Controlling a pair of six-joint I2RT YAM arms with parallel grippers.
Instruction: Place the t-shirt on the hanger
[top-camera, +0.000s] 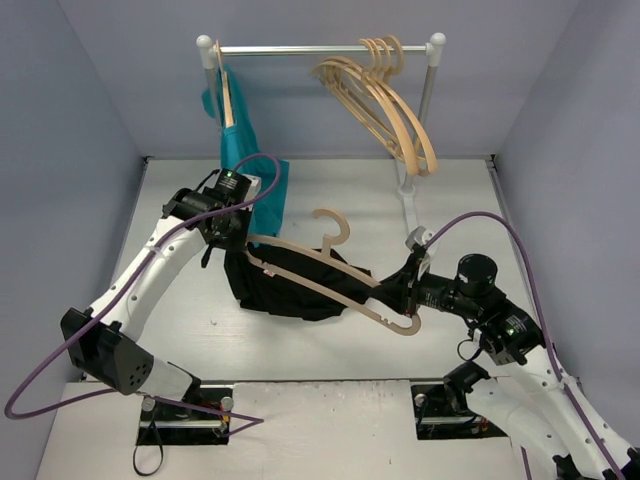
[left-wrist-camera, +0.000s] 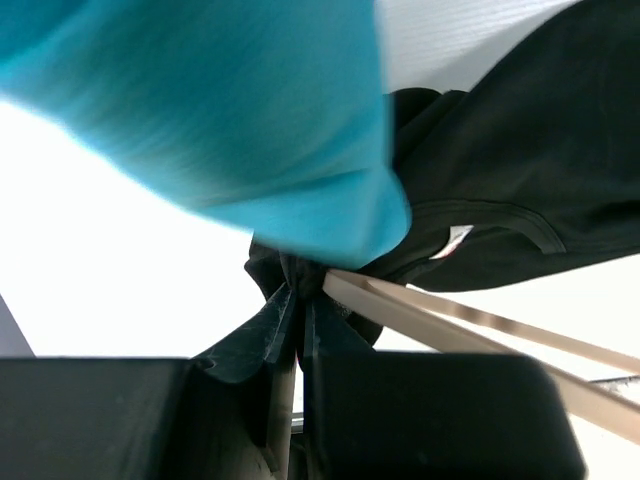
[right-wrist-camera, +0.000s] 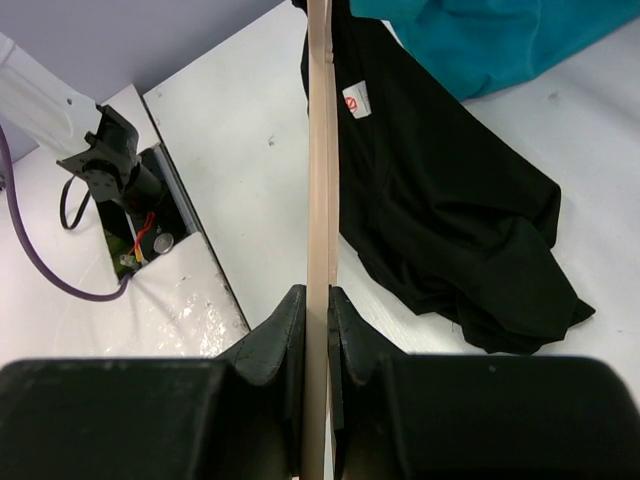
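The black t-shirt (top-camera: 290, 288) lies bunched on the table, lifted at its left end. The pale wooden hanger (top-camera: 330, 282) lies slanted over it, its hook (top-camera: 335, 225) pointing to the back. My left gripper (top-camera: 243, 247) is shut on a fold of the t-shirt (left-wrist-camera: 500, 150) near the neck, beside the hanger's left tip (left-wrist-camera: 470, 325). The white label (left-wrist-camera: 455, 240) shows inside the neck. My right gripper (top-camera: 409, 297) is shut on the hanger's right arm (right-wrist-camera: 320, 180), edge-on between the fingers (right-wrist-camera: 285, 325). The t-shirt (right-wrist-camera: 450, 220) lies to the left of it.
A clothes rack stands at the back, its rail (top-camera: 320, 48) carrying several spare wooden hangers (top-camera: 385, 100). A teal garment (top-camera: 240, 150) hangs at the rail's left end and drapes down behind my left gripper (left-wrist-camera: 295, 295). The rack's right post (top-camera: 410, 195) stands behind the hanger.
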